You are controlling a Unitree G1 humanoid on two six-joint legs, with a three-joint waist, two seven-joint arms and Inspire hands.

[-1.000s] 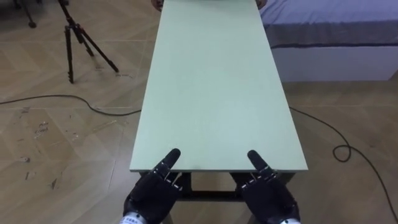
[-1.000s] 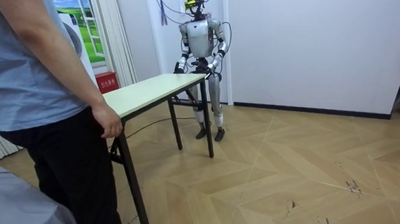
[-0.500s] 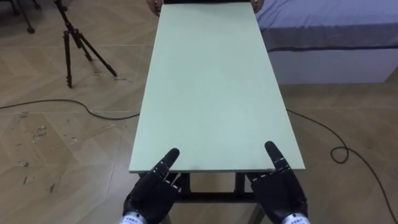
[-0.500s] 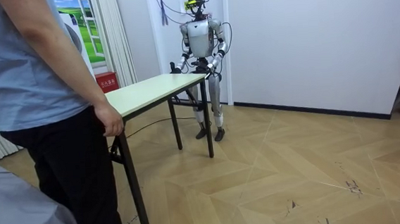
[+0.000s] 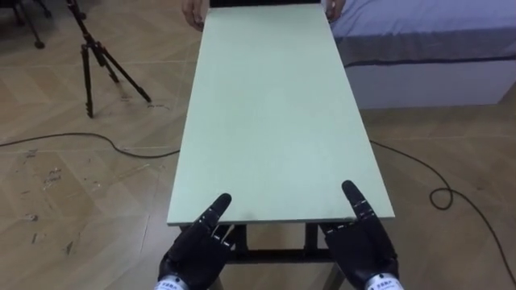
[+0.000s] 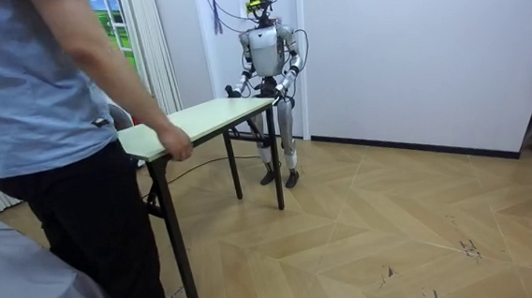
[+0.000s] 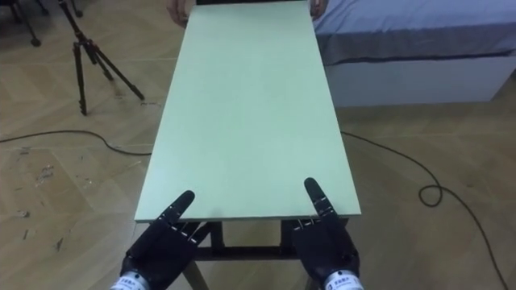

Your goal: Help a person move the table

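Stiff, long, likely heavy bench point(image 5: 274, 121): best held at the end edge just ahead of left hand point(image 5: 193, 251) and right hand point(image 5: 364, 254); whether they clasp it cannot be told.

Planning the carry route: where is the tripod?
The tripod stands on the floor at the eye views' upper left, left of the table's far end.

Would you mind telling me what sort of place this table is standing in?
Likely a bedroom set up for recording: a bed beside the table, parquet floor, and a tripod standing nearby.
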